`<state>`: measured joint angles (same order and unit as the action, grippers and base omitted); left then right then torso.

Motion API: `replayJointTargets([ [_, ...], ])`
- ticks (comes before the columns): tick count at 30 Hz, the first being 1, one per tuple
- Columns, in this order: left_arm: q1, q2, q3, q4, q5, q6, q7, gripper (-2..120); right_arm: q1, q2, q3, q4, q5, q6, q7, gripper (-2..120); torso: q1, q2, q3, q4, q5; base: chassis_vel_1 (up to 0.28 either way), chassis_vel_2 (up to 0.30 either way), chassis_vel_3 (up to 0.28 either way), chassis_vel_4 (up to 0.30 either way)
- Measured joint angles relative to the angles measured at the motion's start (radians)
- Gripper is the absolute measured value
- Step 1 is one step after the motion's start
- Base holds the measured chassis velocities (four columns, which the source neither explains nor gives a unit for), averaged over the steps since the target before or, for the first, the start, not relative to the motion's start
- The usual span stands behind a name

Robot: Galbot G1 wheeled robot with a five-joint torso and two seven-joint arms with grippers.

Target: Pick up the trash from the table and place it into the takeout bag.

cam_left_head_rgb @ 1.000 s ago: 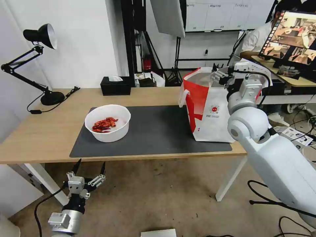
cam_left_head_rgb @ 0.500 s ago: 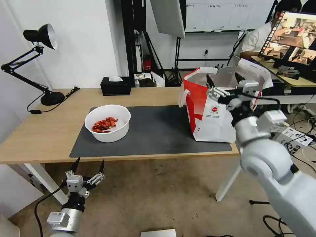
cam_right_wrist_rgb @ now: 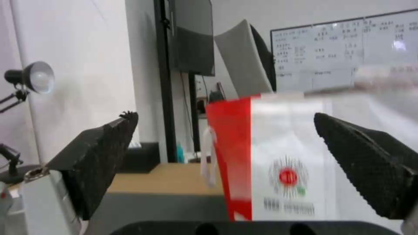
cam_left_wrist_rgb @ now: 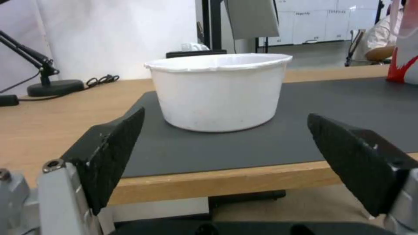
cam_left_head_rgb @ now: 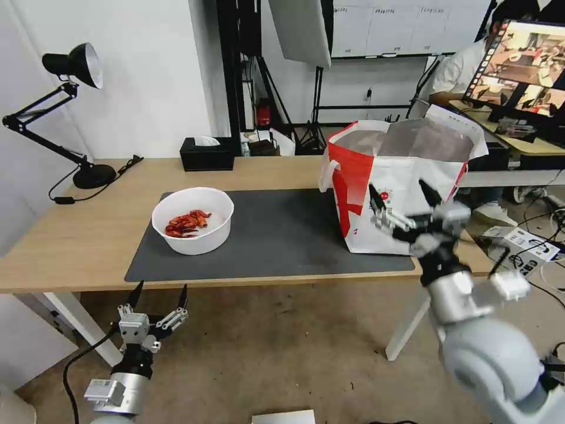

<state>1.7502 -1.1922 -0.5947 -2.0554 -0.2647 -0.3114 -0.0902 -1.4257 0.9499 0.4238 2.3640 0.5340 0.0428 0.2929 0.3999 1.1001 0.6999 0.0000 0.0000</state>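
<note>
Since both hands are wide and empty, the left hand [cam_left_head_rgb: 159, 300] could tip the bowl [cam_left_head_rgb: 193, 219], spilling shells onto the tabletop [cam_left_head_rgb: 70, 247]; the right hand [cam_left_head_rgb: 405, 207] hangs before the takeout bag [cam_left_head_rgb: 382, 194].

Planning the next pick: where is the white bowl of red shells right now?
In the head view the white bowl sits on the left part of the dark mat, left of the takeout bag and beyond the open left tool.

Light-wood table [cam_left_head_rgb: 76, 235], matt grey mat [cam_left_head_rgb: 282, 235], glossy takeout bag [cam_left_head_rgb: 406, 176] lined with silver foil
</note>
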Motion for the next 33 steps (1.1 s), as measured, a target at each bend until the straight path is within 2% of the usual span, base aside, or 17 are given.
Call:
replayJointTargets([
  [3,0.007,-0.002,0.000,-0.001,0.002,-0.004,0.000,100,-0.148,0.077,-0.008,-0.032,-0.093,0.100,-0.053,100,0.000,0.000,0.000,-0.0001,-0.0001,0.000,0.000,0.000,0.000],
  [11,0.025,-0.012,0.001,-0.013,0.009,-0.011,0.003,100,-0.234,0.124,-0.045,-0.138,-0.161,0.165,-0.078,100,0.000,0.000,0.000,0.0001,0.0000,0.000,0.000,0.000,0.000],
  [19,0.047,-0.020,-0.013,-0.013,0.029,-0.036,0.033,100,-0.209,0.128,-0.053,-0.213,-0.175,0.177,-0.078,100,0.000,0.000,0.000,0.0002,0.0000,0.000,0.000,0.000,0.000],
  [33,0.058,-0.031,-0.021,-0.005,0.033,-0.045,0.045,100,-0.191,0.120,-0.064,-0.227,-0.169,0.156,-0.075,100,0.000,0.000,0.000,0.0001,0.0000,0.000,0.000,0.000,0.000],
])
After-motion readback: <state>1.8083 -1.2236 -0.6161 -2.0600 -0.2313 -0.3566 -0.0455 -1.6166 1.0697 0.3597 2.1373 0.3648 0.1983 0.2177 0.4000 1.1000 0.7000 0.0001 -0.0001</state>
